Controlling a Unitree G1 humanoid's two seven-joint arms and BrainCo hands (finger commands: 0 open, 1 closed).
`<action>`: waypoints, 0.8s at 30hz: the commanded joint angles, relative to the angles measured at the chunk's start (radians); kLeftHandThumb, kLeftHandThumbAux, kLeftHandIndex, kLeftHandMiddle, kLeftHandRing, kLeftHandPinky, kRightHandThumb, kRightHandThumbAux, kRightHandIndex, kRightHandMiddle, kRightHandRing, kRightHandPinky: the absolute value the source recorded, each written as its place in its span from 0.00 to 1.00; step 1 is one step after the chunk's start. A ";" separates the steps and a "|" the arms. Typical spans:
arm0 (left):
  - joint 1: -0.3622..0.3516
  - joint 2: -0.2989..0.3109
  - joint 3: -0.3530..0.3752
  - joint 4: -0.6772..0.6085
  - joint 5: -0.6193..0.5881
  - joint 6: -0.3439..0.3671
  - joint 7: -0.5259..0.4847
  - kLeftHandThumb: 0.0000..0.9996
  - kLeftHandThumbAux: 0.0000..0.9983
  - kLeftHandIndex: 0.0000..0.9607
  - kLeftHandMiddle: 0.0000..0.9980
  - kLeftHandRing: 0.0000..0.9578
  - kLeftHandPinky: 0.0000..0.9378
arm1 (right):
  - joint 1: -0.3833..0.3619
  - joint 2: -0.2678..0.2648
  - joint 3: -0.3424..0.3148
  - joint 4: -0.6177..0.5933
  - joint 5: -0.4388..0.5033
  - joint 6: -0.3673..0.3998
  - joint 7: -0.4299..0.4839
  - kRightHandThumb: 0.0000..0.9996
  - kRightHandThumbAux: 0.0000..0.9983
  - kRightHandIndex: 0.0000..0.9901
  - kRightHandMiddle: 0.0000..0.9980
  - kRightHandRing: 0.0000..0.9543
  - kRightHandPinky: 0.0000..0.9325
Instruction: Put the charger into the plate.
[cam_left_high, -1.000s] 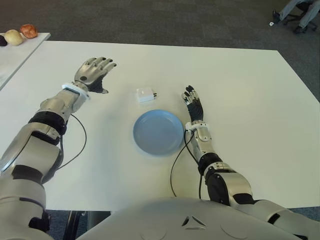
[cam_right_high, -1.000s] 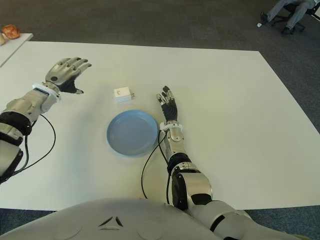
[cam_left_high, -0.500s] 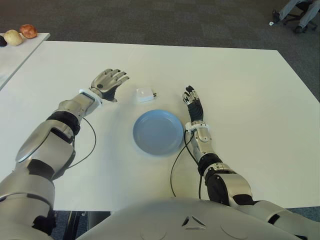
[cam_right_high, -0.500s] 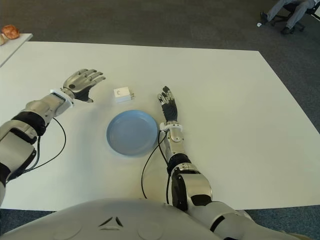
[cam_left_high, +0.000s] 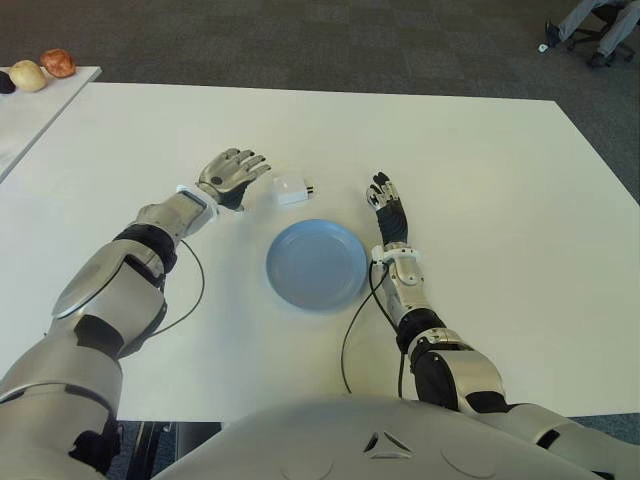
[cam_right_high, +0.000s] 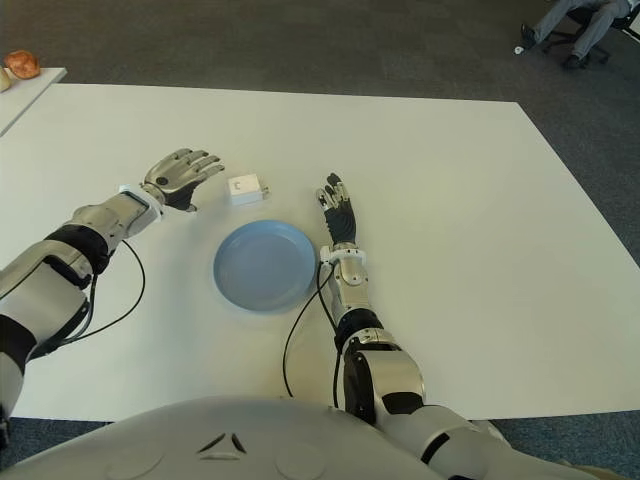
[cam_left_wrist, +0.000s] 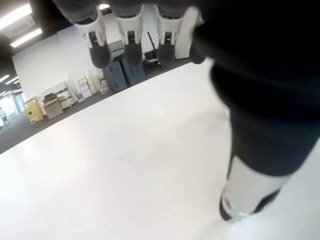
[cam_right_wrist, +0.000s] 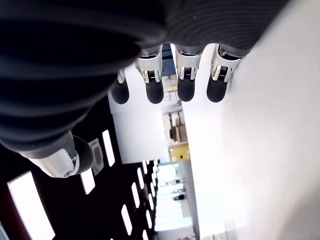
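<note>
Your charger (cam_left_high: 291, 189) lies on the table just beyond the plate (cam_left_high: 317, 264). Your left hand (cam_left_high: 231, 177), fingers spread and empty, hovers just left of it; a sideways brush could skid it away. Right hand (cam_left_high: 388, 212), fingers straight, shows right of the plate.

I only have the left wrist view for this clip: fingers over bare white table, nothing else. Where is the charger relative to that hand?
Observer: The charger lies on the table just to the right of the left hand, apart from it; the fingers are spread and hold nothing.
Operator: And the plate?
Observer: The blue plate sits nearer the robot than the charger, with nothing in it.
Operator: Is the right hand doing anything?
Observer: The right hand shows right of the plate, fingers extended, holding nothing.
</note>
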 joint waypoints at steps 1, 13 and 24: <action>0.003 -0.029 -0.013 0.002 -0.010 -0.018 -0.045 0.00 0.81 0.00 0.00 0.00 0.00 | 0.057 -0.010 -0.003 0.036 0.000 0.063 -0.015 0.00 0.50 0.03 0.05 0.04 0.06; 0.000 -0.053 -0.010 0.012 -0.037 -0.034 -0.080 0.00 0.80 0.00 0.00 0.00 0.00 | 0.058 -0.019 0.000 0.029 -0.001 0.070 -0.015 0.00 0.52 0.02 0.04 0.02 0.05; 0.011 -0.064 -0.018 0.023 -0.041 -0.029 -0.078 0.00 0.80 0.00 0.00 0.00 0.01 | 0.055 -0.019 0.001 0.032 0.000 0.071 -0.008 0.00 0.52 0.02 0.04 0.02 0.05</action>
